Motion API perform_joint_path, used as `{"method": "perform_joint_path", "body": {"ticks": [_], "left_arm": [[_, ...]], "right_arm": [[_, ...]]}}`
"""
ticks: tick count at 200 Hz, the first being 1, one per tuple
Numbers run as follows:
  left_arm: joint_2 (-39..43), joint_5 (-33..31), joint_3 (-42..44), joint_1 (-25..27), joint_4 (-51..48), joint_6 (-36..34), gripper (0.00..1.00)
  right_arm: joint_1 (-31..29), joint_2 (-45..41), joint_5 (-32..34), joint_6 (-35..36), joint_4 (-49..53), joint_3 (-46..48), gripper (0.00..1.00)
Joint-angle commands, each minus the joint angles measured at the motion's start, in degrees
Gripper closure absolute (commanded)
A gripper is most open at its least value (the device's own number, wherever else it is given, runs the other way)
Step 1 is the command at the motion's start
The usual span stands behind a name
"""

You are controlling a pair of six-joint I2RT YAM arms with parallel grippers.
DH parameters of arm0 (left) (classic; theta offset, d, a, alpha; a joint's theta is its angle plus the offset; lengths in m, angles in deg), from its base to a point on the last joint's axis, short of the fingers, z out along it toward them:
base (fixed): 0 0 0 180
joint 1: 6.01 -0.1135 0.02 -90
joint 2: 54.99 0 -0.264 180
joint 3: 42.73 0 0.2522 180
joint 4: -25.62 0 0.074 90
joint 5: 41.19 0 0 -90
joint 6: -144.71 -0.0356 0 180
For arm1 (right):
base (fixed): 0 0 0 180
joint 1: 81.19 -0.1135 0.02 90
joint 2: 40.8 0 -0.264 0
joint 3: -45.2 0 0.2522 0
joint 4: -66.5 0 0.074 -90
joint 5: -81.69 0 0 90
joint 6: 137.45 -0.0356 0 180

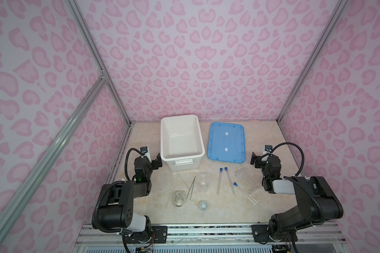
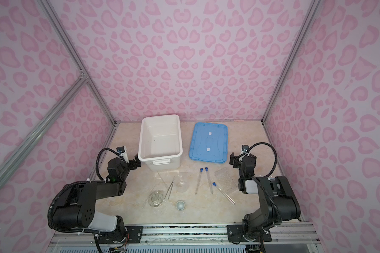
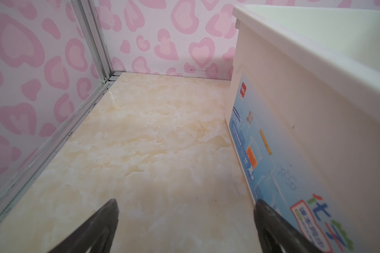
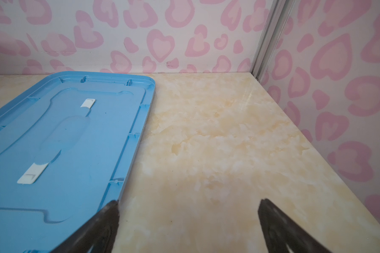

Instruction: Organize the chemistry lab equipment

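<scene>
I see both grippers wide open and empty: left gripper [image 3: 186, 201] just beside the bin's [image 1: 173, 158] left wall, right gripper [image 4: 189, 201] well to its right, past the lid [image 1: 217, 140]. In front of the bin lie the flask [image 1: 178, 198], tweezers [image 1: 192, 188], beaker [image 1: 203, 185] and cup [image 1: 203, 205]; tubes [image 1: 219, 181] and rack [image 1: 247, 180] lie front-right.

Obstacles, rear: large white plastic bin [image 1: 163, 140], tall-walled; flat blue plastic lid [image 1: 217, 151] beside it, low, narrow gap between; mid-table, closely scattered: clear glass flask [image 1: 178, 198]; metal tweezers [image 1: 192, 188]; clear glass beaker [image 1: 202, 186]; small white cup [image 1: 203, 205]; three long clear blue-capped test tubes [image 1: 219, 181]; clear plastic tube rack [image 1: 247, 180]; free: marbled beige tabletop [image 1: 228, 212] left of the bin, right of the lid, along the front edge.
</scene>
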State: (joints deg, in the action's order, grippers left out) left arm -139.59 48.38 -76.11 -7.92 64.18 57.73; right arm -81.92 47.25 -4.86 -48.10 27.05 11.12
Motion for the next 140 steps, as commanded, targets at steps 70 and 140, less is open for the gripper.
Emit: {"method": "perform_joint_path", "body": {"ticks": [70, 140], "left_arm": [[0.3, -0.2, 0.0, -0.1, 1.9, -0.3, 0.03], [6.4, -8.8, -0.5, -1.3, -4.2, 4.7, 0.03]], "right_arm": [[0.0, 0.0, 1.0, -0.2, -0.1, -0.2, 0.0], [0.0, -1.9, 3.5, -1.8, -0.4, 0.3, 0.0]]}}
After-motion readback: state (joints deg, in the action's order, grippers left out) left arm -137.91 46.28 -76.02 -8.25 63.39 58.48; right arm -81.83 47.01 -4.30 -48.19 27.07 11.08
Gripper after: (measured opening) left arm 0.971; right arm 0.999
